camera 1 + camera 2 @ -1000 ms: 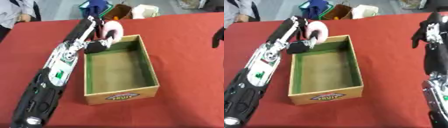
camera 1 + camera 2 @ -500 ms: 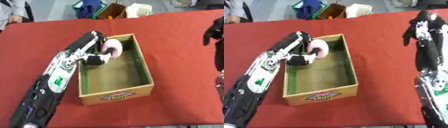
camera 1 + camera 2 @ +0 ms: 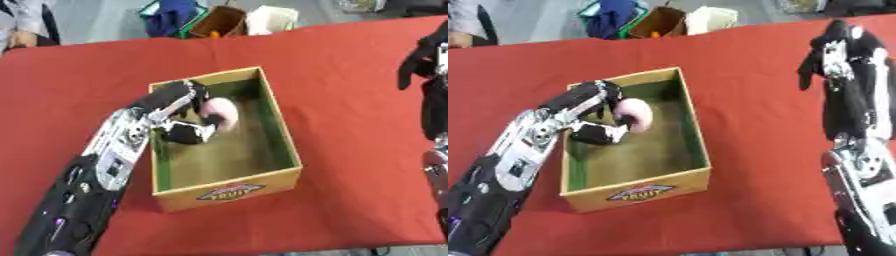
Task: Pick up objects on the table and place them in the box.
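An open cardboard box (image 3: 278, 126) with a green lining and a fruit label on its front stands mid-table on the red cloth. My left hand (image 3: 185, 118) reaches inside the box from the left, fingers curled round a pink and white round object (image 3: 220, 112) held low over the box floor. My right hand (image 3: 836, 52) hangs over the cloth at the far right, well away from the box, fingers curled downward and holding nothing.
Beyond the table's far edge sit a blue bag (image 3: 172, 12), a brown box (image 3: 219, 20) and a pale bag (image 3: 271, 18). A person's sleeve (image 3: 22, 22) shows at the top left corner.
My left hand has carried the pink object from above the box's far rim down into the box. The camera has shifted, so the whole scene sits differently.
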Tool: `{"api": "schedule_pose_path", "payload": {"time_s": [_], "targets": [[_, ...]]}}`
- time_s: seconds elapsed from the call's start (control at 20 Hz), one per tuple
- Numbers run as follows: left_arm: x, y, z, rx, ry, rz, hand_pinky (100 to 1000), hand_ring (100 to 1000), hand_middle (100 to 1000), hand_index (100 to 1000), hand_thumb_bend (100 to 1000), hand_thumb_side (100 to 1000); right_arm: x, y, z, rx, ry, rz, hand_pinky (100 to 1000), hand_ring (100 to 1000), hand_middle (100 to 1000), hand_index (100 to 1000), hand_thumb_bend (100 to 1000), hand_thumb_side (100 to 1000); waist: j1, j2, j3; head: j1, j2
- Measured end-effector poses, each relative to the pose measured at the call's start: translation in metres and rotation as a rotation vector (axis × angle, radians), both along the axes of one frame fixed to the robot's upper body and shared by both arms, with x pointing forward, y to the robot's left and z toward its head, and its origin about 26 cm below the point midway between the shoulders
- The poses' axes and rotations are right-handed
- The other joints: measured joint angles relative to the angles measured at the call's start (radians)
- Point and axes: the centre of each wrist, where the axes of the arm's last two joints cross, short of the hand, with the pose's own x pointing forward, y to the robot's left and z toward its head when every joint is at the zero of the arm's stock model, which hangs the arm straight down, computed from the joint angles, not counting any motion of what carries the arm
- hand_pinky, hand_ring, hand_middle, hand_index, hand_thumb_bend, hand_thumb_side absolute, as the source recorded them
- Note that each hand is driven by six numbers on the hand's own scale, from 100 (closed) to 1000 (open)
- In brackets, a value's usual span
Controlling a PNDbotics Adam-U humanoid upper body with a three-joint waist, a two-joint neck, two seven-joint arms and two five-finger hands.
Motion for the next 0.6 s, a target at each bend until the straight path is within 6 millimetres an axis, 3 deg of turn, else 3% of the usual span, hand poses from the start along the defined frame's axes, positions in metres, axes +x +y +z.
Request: {"api": "schedule_pose_path", "payload": {"time_s": [0.05,0.1,0.15,0.2,0.35,0.6], "targets": [[0.0,0.0,0.0,0.014,0.0,0.001,478,627,658,725,190,384,0.0,0.0,0.0,0.0,0.0,0.0,170,332,362,494,100,475,0.0,0.0,0.0,0.0,0.0],[0.0,0.0,0.0,0.024,0.0,0.002,551,741,761,866,605,512,0.0,0.0,0.0,0.0,0.001,0.001,170,332,361,495,100,475,0.0,0.0,0.0,0.0,0.0],[0.001,0.0,0.001,0.035,-0.002,0.006,563,757,775,888,748,541,0.0,0.0,0.0,-0.001,0.001,0.002,169,331,361,494,100,474,0.0,0.0,-0.001,0.0,0.0],[0.001,0.0,0.003,0.047,-0.007,0.013,567,764,780,898,824,550,0.0,0.0,0.0,-0.001,0.002,0.002,169,331,361,494,100,472,0.001,0.0,-0.002,0.0,0.0],[0.001,0.0,0.01,0.076,-0.029,0.034,577,778,791,917,978,595,-0.001,0.0,-0.002,-0.001,0.008,0.0,170,331,361,494,100,472,0.001,0.0,-0.003,0.0,0.0],[0.0,0.002,0.017,0.113,-0.083,0.075,582,781,793,921,1000,647,-0.001,0.0,-0.002,0.0,0.011,-0.001,169,331,361,494,100,473,0.001,0.001,-0.006,0.001,-0.002]]}}
